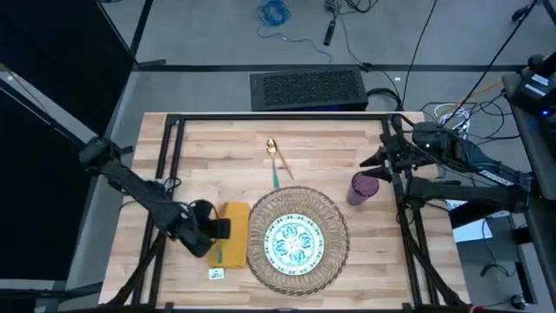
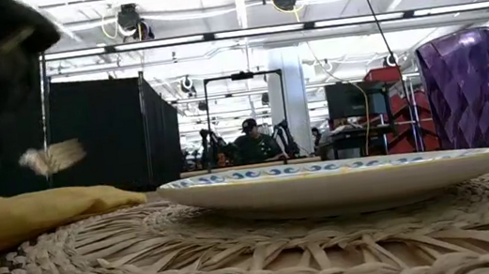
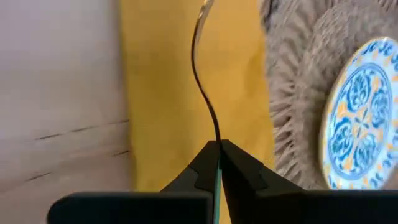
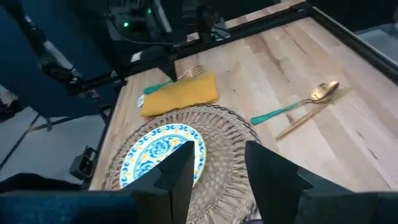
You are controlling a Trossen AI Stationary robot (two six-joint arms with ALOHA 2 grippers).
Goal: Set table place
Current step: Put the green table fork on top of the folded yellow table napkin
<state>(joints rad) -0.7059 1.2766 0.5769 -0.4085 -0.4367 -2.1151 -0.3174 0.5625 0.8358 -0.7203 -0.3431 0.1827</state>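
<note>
My left gripper (image 3: 218, 147) is shut on a gold fork (image 3: 198, 68) with a green handle, just above the mustard-yellow napkin (image 1: 233, 235). The napkin lies left of the round woven mat (image 1: 298, 239), which bears the blue-green patterned plate (image 1: 294, 242). In the low view the fork's tines (image 2: 53, 157) hang above the napkin (image 2: 28, 215). The purple cup (image 1: 363, 188) stands upright by the mat's far right edge. My right gripper (image 4: 217, 167) is open with nothing between its fingers, above the table just beyond the cup. My left gripper pinches the fork between its two fingers where the green handle meets the gold neck (image 3: 217, 160). The fingers slant down from above. The fork sits edge-on between them, tines toward the far edge, green handle end (image 4: 155, 87) toward the near edge. It is lifted clear of the napkin.
A green-handled gold spoon (image 1: 274, 161) and a gold knife (image 4: 305, 121) lie crossed on the bare wood beyond the mat. A small white tag (image 1: 215, 273) lies near the napkin's near end. The black frame (image 1: 278, 117) runs along the table's edges.
</note>
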